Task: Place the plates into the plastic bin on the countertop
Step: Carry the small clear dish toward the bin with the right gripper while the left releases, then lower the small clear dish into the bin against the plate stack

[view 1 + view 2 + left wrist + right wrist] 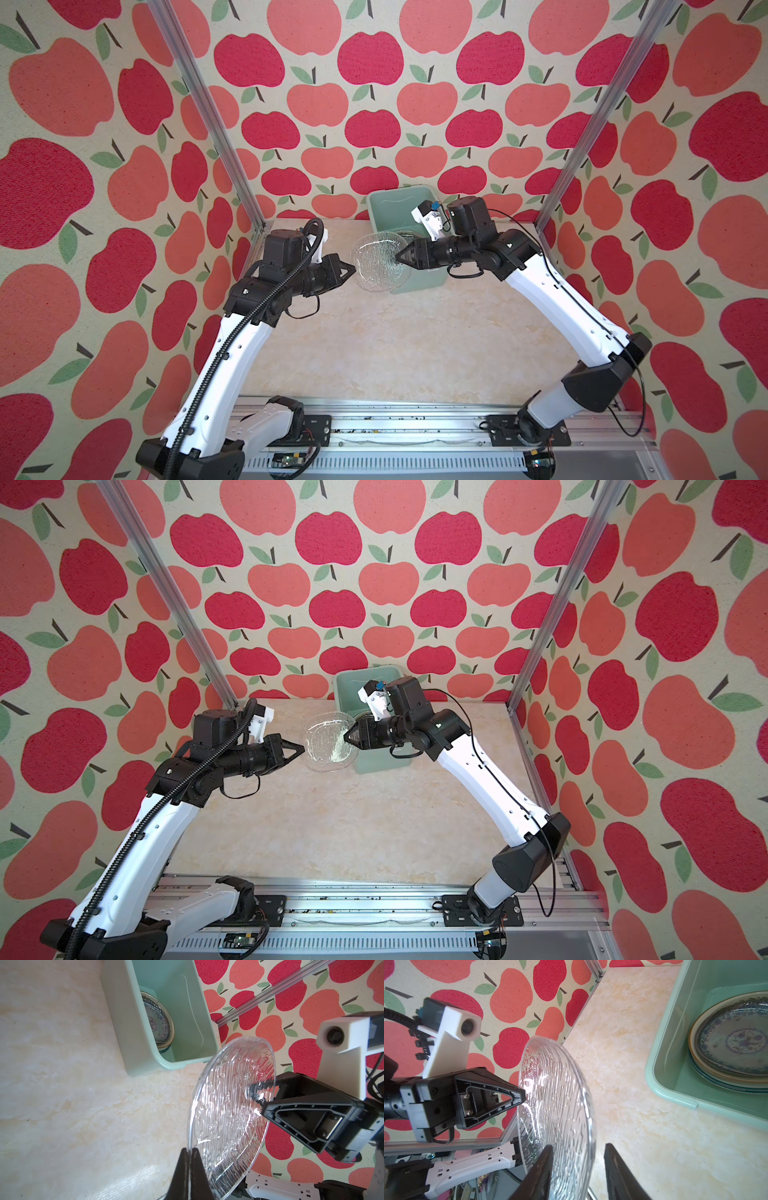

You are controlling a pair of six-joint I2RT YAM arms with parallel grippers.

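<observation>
Left gripper: pinching flat on one rim of the clear glass plate, carrying it on edge.
Right gripper: jaws standing apart, straddling the opposite rim, not yet biting.
Plate position: hanging in the air over the countertop, near a corner of the plastic bin.
Handling: likely behaving stiff, slick and breakable; the ribbed rim is offering the only hold, so a deep, gentle bite seems wise.
Bin contents: stacked plates lying inside, a blue-patterned one on top.
</observation>
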